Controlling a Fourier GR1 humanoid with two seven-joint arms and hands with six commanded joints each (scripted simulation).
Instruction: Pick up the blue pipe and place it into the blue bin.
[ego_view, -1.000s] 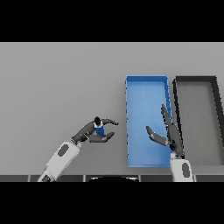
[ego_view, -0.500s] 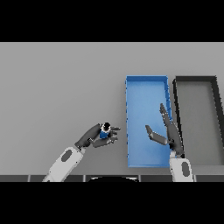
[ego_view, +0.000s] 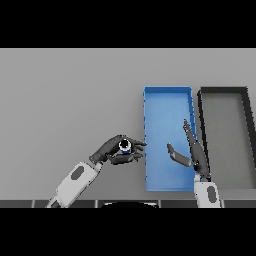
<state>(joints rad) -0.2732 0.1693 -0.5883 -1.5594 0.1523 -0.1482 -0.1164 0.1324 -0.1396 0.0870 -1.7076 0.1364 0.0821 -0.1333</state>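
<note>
Head view: left hand (ego_view: 114, 151) was curled round the blue pipe (ego_view: 125, 146), just left of the blue bin (ego_view: 167, 97), while right hand (ego_view: 192, 155) hovered over that bin with fingers straight and spread.

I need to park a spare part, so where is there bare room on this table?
The table lies bare left of the blue bin and beyond the left hand, which holds the blue pipe. The bin's near half is crowded by the right hand.
</note>
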